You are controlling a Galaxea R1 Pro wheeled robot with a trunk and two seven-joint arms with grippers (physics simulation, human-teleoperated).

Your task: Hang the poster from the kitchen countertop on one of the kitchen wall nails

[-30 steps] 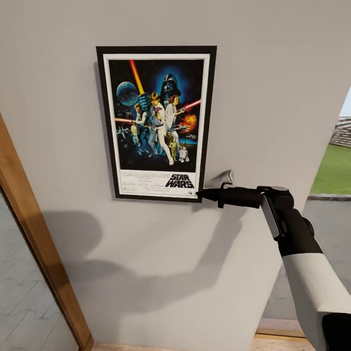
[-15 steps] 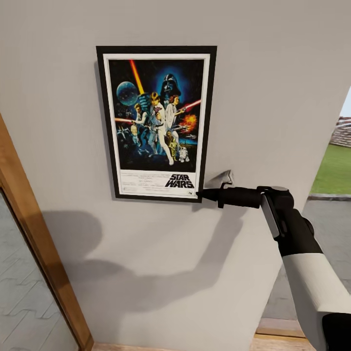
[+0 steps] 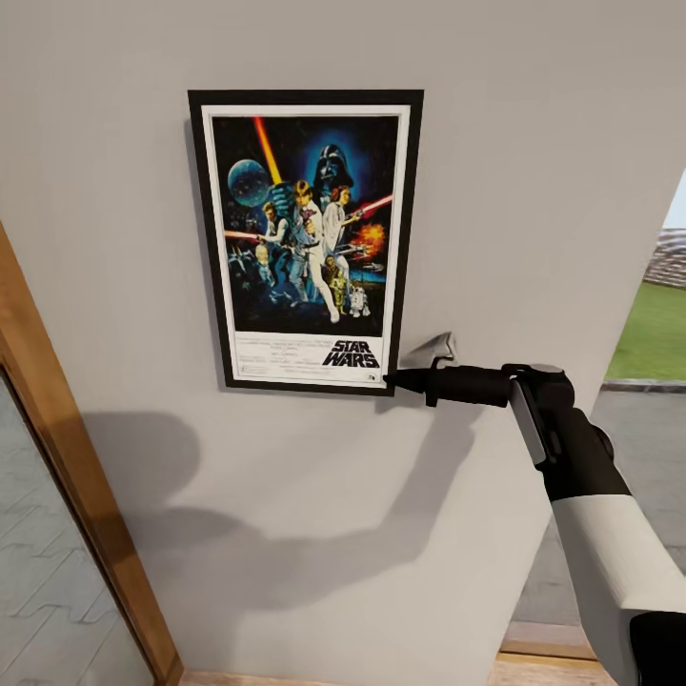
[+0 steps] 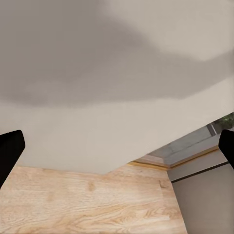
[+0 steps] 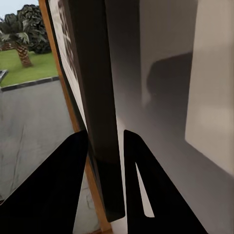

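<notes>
The poster [image 3: 305, 240] stands upright, flat against the pale grey wall [image 3: 534, 143]: thin black frame, white border, dark blue art, black "STAR WARS" lettering at the bottom. The right hand [image 3: 393, 380] pinches its lower right corner, fingers [image 5: 73, 180] clamped on the frame edge. The left hand's [image 4: 117, 151] fingers are spread wide above the wood floor [image 4: 83, 204]

My head cam faces the wall [image 3: 534, 143] close up, my right wrist cam runs edge-on along the poster [image 5: 95, 97] frame, both sharing it; left wrist looks floorward.
</notes>
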